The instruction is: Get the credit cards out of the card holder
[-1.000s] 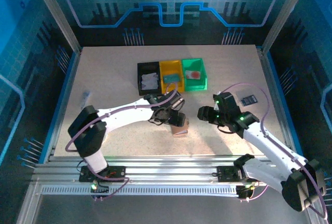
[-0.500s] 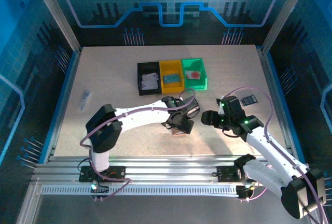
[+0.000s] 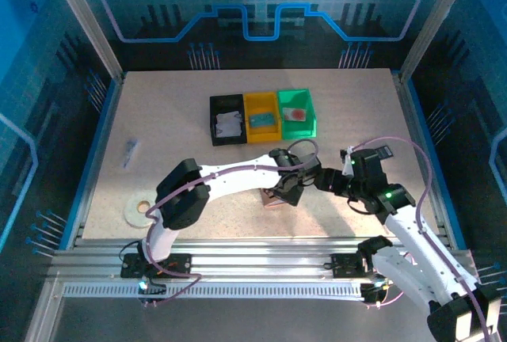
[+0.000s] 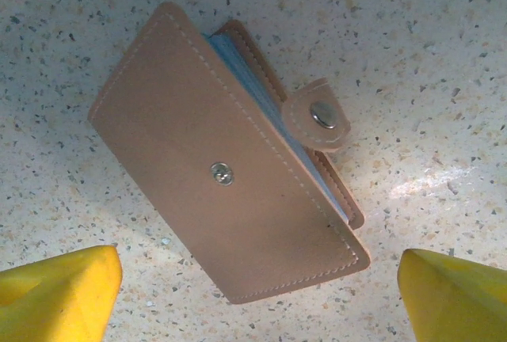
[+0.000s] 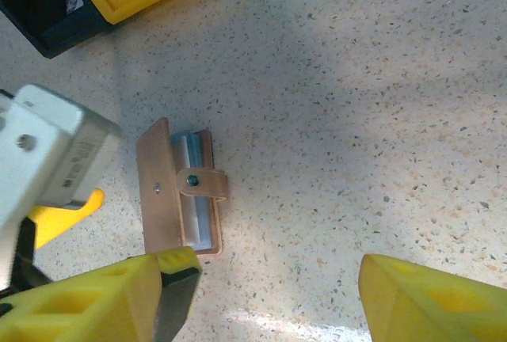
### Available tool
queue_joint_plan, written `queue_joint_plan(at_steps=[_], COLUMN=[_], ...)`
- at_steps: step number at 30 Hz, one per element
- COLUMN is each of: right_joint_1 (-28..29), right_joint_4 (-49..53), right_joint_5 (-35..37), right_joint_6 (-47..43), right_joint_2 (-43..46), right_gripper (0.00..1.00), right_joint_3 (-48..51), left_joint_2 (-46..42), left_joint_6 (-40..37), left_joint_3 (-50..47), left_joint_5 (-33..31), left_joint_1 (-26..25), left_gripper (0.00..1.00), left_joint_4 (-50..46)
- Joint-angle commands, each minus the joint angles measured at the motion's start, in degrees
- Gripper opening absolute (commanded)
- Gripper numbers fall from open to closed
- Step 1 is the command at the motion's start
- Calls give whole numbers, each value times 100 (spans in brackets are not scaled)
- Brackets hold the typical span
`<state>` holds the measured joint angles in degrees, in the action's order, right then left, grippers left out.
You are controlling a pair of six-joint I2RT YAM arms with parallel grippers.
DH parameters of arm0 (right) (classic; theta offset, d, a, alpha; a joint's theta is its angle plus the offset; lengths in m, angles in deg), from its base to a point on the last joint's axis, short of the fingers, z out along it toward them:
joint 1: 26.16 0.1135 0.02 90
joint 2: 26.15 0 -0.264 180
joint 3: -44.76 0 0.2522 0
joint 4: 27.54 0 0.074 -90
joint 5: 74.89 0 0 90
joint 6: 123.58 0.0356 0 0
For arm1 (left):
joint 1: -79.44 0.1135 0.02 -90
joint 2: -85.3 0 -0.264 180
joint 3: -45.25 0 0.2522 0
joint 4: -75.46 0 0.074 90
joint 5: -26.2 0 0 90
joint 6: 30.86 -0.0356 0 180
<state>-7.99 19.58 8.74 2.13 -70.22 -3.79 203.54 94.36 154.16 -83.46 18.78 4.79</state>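
The card holder (image 4: 230,160) lies flat on the speckled tabletop (image 4: 444,57), nearer the near edge and about midway along it. Its cover is folded over, its snap strap (image 4: 317,114) undone, and blue-green pockets (image 4: 238,65) peek out along one long side. I can't make out any credit cards from here. The left pincer (image 4: 253,302) hangs just over it, spread wide and pinching nothing. The right pincer (image 5: 289,302), also spread and empty, is just beside. My worry is that two pincers crowding one small wallet could knock together. Such a light holder may also skid, or lift whole, when a card is tugged.
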Motion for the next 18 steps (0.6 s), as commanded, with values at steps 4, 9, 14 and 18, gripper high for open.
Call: queue_joint_plan(at_steps=[4,9,14,18], right_joint_1=[-127,-139,-147,-146], right_joint_4=[273,296,285,293], right_joint_5=[-181,-258,-342,-375], right_joint_6=[-143,-144,-125,-116], right_joint_2=[196,277,312,334], right_gripper=[68,67,67,67], right_joint_3=[-19,-23,-33,-38], left_joint_2=[333,427,559,574], left_joint_6=[193,214,161,122], left_joint_3=[352,398,517,513], left_joint_5=[-344,-518,-604,-658], left_joint_1=[-77,-77,-77,-69], left_gripper=[91,88,86,82], left_joint_4=[-570,-660,-742,-733])
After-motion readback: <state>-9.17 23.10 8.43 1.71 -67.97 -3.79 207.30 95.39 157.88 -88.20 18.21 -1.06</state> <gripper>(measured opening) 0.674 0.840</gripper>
